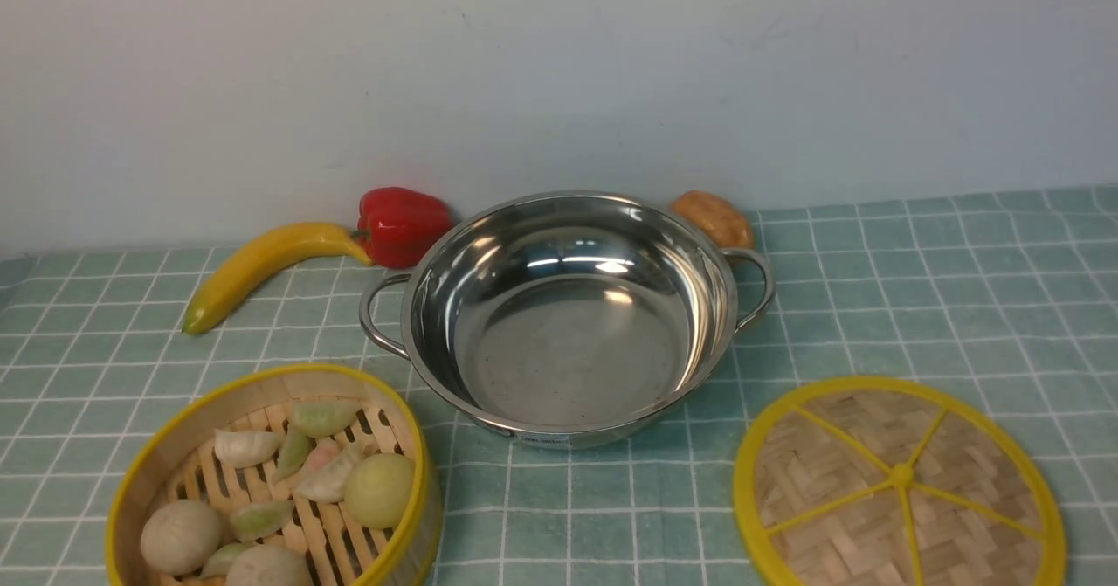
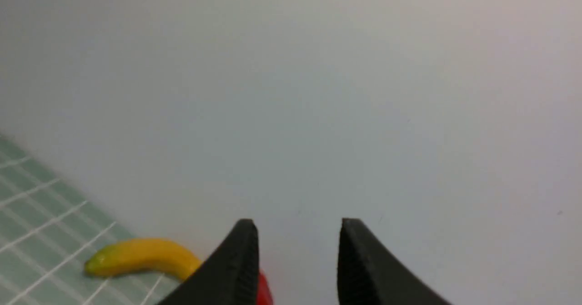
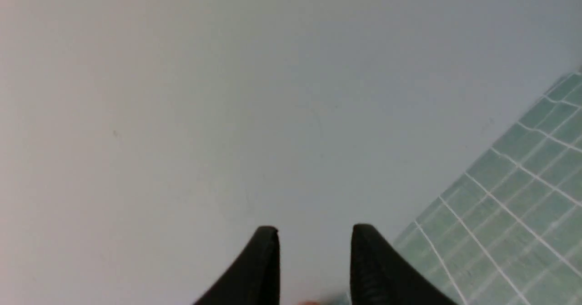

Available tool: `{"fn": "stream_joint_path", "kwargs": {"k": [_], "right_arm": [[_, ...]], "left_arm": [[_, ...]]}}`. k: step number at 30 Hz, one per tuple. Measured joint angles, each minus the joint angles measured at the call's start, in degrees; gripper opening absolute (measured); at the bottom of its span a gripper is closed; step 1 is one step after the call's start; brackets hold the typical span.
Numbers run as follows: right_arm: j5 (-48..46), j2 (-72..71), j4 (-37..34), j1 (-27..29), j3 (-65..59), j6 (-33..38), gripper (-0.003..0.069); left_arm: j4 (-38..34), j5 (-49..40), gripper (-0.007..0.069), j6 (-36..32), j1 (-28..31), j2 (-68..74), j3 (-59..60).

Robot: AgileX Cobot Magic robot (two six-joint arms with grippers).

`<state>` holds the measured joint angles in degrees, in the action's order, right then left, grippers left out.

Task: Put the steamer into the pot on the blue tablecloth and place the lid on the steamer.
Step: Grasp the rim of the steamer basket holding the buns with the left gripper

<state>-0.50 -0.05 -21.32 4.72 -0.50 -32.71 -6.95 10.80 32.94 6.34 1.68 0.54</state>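
Observation:
The shiny steel pot point(image 1: 568, 315) stands empty in the middle of the blue tablecloth point(image 1: 917, 298), its two loop handles out to the sides. The bamboo steamer point(image 1: 275, 481), with dumplings and buns on its slatted floor, sits at the front left. The flat woven lid point(image 1: 900, 484) with yellow spokes lies at the front right. Neither arm shows in the front view. My left gripper point(image 2: 298, 227) is open and empty, facing the wall. My right gripper point(image 3: 313, 232) is open and empty, facing the wall as well.
A yellow banana point(image 1: 262, 267) and a red bell pepper point(image 1: 402, 224) lie behind the pot to the left; the banana also shows in the left wrist view point(image 2: 141, 257). A brown bread-like item point(image 1: 712, 217) sits behind the pot's right handle. A pale wall point(image 1: 559, 71) closes off the back.

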Motion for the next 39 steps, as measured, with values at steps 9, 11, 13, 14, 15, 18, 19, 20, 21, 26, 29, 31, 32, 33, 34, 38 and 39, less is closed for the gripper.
{"fn": "stream_joint_path", "kwargs": {"k": [9,11,13,14,15,18,19,20,21,26,29,31,32,33,34,38,39], "right_arm": [[29.17,0.00,4.70,0.00,0.00,-6.06,0.0240],[30.93,0.00,6.81,0.00,0.00,-6.49,0.0240],[33.13,0.00,12.60,0.00,0.00,-8.98,0.0240],[33.79,0.00,14.99,0.00,0.00,-10.23,0.0240],[34.09,0.00,15.73,0.00,0.00,-11.04,0.0240],[37.69,-0.05,20.27,0.00,0.00,-14.26,0.0240],[38.18,-0.05,21.32,0.00,0.00,-14.77,0.0240],[38.52,-0.05,22.29,0.00,0.16,-15.12,0.0240],[37.79,-0.05,24.10,0.00,1.02,-15.51,0.0240],[30.41,-0.10,34.27,0.00,7.91,-15.98,0.0240],[20.72,-0.14,46.14,0.00,13.80,-18.75,0.0240],[16.68,0.05,50.76,0.00,15.65,-21.67,0.0240],[14.51,0.57,53.23,0.00,16.55,-23.89,0.0240],[12.64,1.35,55.48,0.00,17.12,-26.61,0.0240],[12.00,1.70,56.31,0.00,17.23,-27.07,0.0240],[7.88,5.91,63.53,-0.13,17.51,-34.67,0.0240],[7.37,8.23,66.66,-0.46,17.51,-36.72,0.0240]], "left_arm": [[2.49,29.56,0.0243,0.51,0.00,0.00,0.02],[3.82,31.72,0.0243,0.04,0.00,0.00,0.02],[7.84,34.38,0.0243,-0.61,0.00,0.00,-0.03],[9.40,34.47,0.0243,-0.72,0.00,0.00,-0.03],[9.86,34.47,0.0243,-0.74,0.00,0.00,-0.03],[11.28,30.98,0.0243,-0.85,0.00,0.00,-2.07],[11.11,28.73,0.0243,-1.00,0.00,0.00,-3.46],[10.84,26.57,0.0243,-1.07,0.00,0.11,-4.74],[10.55,20.59,0.0243,-1.42,0.00,0.53,-8.32],[10.94,-2.57,0.0243,-4.48,0.00,4.17,-20.70],[13.77,-24.72,0.0243,-8.22,0.00,10.37,-32.14],[15.98,-34.12,0.0243,-8.73,0.00,14.40,-36.56],[17.29,-39.73,0.0243,-8.72,0.00,16.82,-38.96],[18.64,-45.98,0.0243,-8.72,0.00,19.32,-41.44],[19.14,-46.97,0.0243,-8.72,0.00,20.31,-42.16],[22.72,-62.04,0.0243,-8.72,0.00,29.49,-46.67],[23.20,-64.66,0.0243,-8.92,0.00,32.36,-47.09]]}}
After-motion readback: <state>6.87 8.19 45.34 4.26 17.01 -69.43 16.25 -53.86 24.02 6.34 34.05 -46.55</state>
